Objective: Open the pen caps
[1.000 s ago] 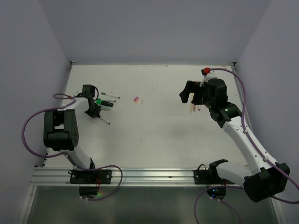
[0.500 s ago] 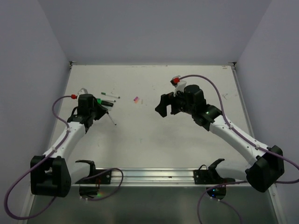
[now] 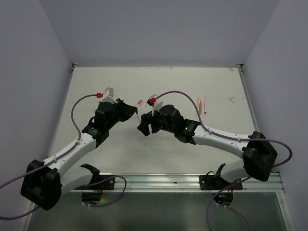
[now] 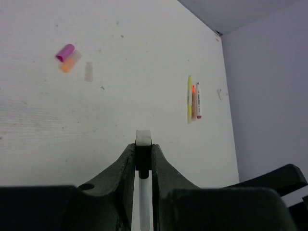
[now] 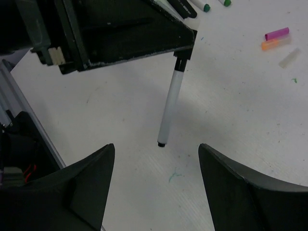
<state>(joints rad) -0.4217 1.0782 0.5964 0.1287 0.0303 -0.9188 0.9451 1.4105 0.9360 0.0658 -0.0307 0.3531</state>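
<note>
Nearest, along the silver aluminium rail (image 3: 159, 179) at the table's front edge (both bases are bolted there), the two white-and-black arms lean inward over the white tabletop (image 3: 144, 159) until their heads almost meet near its middle. The left gripper (image 3: 131, 111) is clamped on a slim white pen with a black collar (image 5: 171, 108). Its black fingers (image 4: 126, 161) press the collar from both sides, and a stubby white end sticks out just beyond them. The long barrel hangs down at a slight tilt and ends in a small dark tip. Whether that tip is a cap or a nib, and whether it touches the surface, I cannot tell. The right gripper (image 3: 145, 126) sits just beside, facing it, with its jaws wide apart and nothing between them. In the right wrist view the pen's lower end shows just above the gap between the broad black fingers (image 5: 86, 187). Just beyond the two grippers, three loose caps lie close together on the table. They are a short magenta plastic cap (image 4: 65, 52), a short orange plastic cap (image 4: 67, 65) right against it, and a pale translucent cap (image 4: 88, 71) just beside those. Past the left gripper, white pens with green ends (image 5: 204, 6) lie at the edge of the right wrist view. Well apart to the right, near the far right corner, three slim pens (image 4: 193, 101) (yellow, orange, and white with a red end) lie side by side, parallel.
</note>
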